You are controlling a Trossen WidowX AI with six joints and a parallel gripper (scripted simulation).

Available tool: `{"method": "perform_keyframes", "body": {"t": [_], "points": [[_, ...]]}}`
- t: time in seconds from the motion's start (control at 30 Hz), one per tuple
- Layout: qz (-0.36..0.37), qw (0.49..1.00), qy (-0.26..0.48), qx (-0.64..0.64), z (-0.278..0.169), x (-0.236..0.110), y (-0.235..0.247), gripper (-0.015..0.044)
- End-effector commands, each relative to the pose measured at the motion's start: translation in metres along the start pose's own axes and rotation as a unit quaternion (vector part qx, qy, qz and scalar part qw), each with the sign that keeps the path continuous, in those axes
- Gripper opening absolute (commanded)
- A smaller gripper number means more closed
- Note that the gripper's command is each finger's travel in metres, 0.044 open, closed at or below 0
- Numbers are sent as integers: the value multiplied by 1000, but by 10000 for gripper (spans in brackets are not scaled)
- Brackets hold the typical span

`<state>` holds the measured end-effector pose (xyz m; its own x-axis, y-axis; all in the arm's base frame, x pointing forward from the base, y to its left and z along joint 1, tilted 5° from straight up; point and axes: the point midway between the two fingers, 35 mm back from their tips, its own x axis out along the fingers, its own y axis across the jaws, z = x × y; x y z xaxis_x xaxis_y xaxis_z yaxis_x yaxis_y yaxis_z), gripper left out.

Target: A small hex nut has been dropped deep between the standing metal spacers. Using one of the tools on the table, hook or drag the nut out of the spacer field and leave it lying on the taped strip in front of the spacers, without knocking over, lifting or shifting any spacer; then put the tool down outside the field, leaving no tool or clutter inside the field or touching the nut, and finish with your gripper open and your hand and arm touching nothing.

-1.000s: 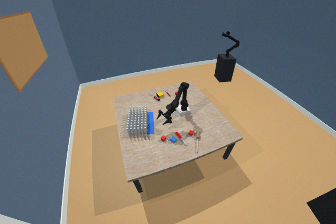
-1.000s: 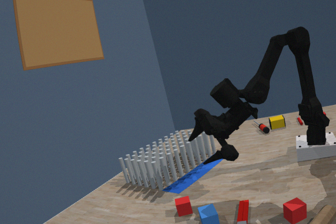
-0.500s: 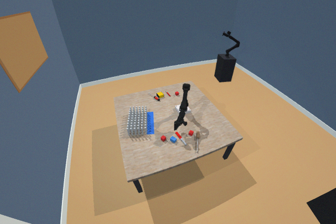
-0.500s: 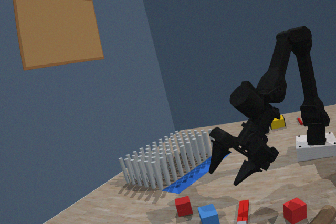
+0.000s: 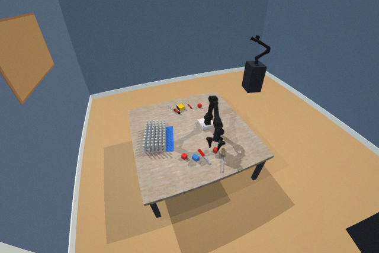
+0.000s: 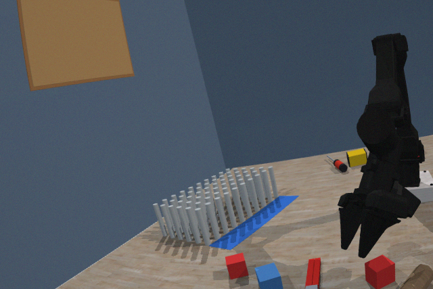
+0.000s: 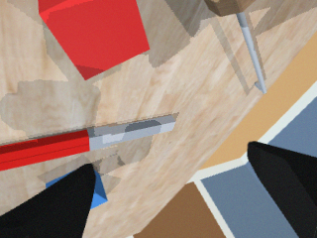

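The grey metal spacers [image 5: 154, 136] [image 6: 216, 205] stand in a dense grid at the table's left, with the blue taped strip [image 5: 169, 138] [image 6: 255, 223] along their front. I cannot see the hex nut; the spacers hide it. My gripper [image 5: 214, 147] [image 6: 354, 251] [image 7: 171, 160] is open and empty, pointing down just above the table. Below it lies a red-handled tool with a flat grey blade [image 5: 203, 155] [image 6: 313, 271] [image 7: 131, 133]. A wooden-handled tool with a thin metal shaft [image 5: 223, 159] [image 6: 417, 277] [image 7: 250, 50] lies to the right near the table edge.
A red cube [image 5: 215, 150] [image 6: 379, 271] [image 7: 94, 32] sits close under the gripper. A blue cube [image 5: 195, 157] [image 6: 268, 276] [image 7: 99, 190] and a second red cube [image 5: 183, 156] [image 6: 236, 264] lie left of it. At the back are a yellow box [image 5: 180, 106] [image 6: 356, 157] and a small screwdriver [image 5: 176, 110] [image 6: 338, 164].
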<state>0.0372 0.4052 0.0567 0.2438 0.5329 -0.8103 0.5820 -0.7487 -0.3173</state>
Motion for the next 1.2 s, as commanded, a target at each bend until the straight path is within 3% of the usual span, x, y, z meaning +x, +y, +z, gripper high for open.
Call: {"method": "perform_keyframes", "body": {"t": [0.0, 0.1, 0.9, 1.0, 1.17], "points": [[-27, 964, -48, -259, 58, -14, -42, 440], [-34, 947, -56, -314, 71, -19, -50, 440], [-34, 947, -56, -314, 77, -20, -58, 440], [-20, 966, -68, -248, 75, -18, -62, 440], [38, 995, -95, -15, 69, -11, -75, 440]]}}
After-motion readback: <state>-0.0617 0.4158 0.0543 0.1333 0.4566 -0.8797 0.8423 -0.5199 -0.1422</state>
